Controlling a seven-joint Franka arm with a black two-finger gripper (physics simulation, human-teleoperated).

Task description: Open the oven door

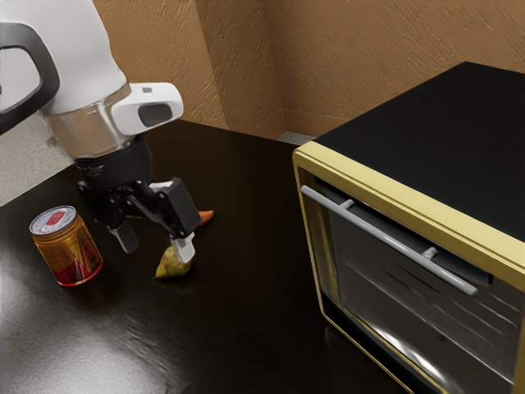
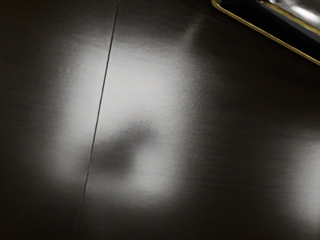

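My gripper (image 1: 156, 246) hangs above the table in the exterior view, with its two fingers apart and nothing between them. Well to its side, at the exterior view's right, stands the oven (image 1: 402, 197), black on top with a yellow frame. Its glass door (image 1: 410, 304) is closed, and a grey bar handle (image 1: 385, 239) runs along the door's upper part. In the wrist view, the oven's gold-edged lower corner (image 2: 265, 29) shows beyond a stretch of table.
A red and gold can (image 1: 67, 250) stands on the dark table (image 1: 246, 328) at the exterior view's left. A yellow-green pear (image 1: 173, 263) and an orange-red piece (image 1: 206, 217) lie near the gripper in that view. Textured brown walls rise behind.
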